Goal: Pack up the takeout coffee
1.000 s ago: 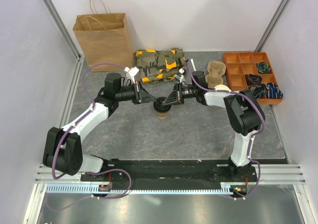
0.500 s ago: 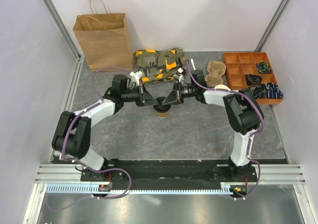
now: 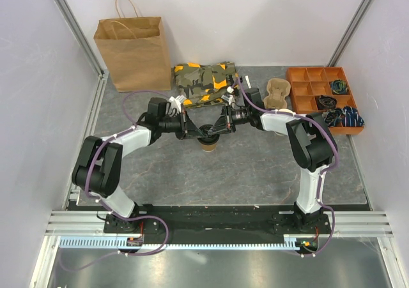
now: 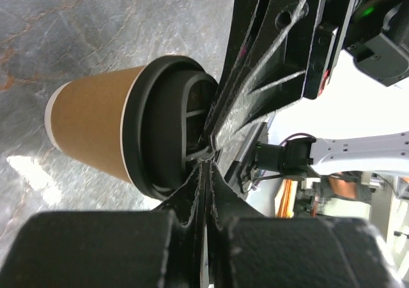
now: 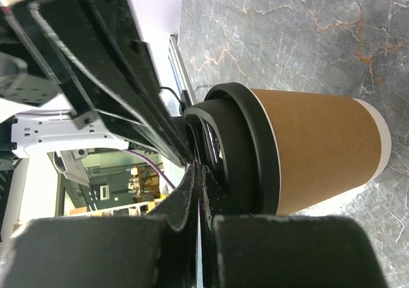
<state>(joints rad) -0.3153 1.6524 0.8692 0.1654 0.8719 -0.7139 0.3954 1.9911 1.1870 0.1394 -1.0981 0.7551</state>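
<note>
The takeout coffee [image 3: 208, 141], a brown paper cup [image 4: 89, 131] with a black sip lid [image 4: 163, 131], stands upright on the grey table just in front of the camouflage cloth. My left gripper [image 3: 200, 133] reaches in from the left and is shut, its fingertips [image 4: 206, 163] pressed together against the top of the lid. From the right comes my right gripper [image 3: 216, 131], also shut, its tips [image 5: 199, 168] meeting on the lid [image 5: 236, 147] above the cup wall [image 5: 319, 151]. Neither gripper has anything between its fingers. The two grippers nearly touch over the lid.
A tall brown paper bag [image 3: 133, 52] stands open at the back left. A camouflage cloth [image 3: 204, 82] lies behind the cup. A moulded-pulp carrier [image 3: 276, 93] and an orange compartment tray [image 3: 319, 87] of small items sit at the back right.
The left arm has folded in and its gripper has come down onto the lid. Both grippers have stayed shut. The cup has stayed put.
</note>
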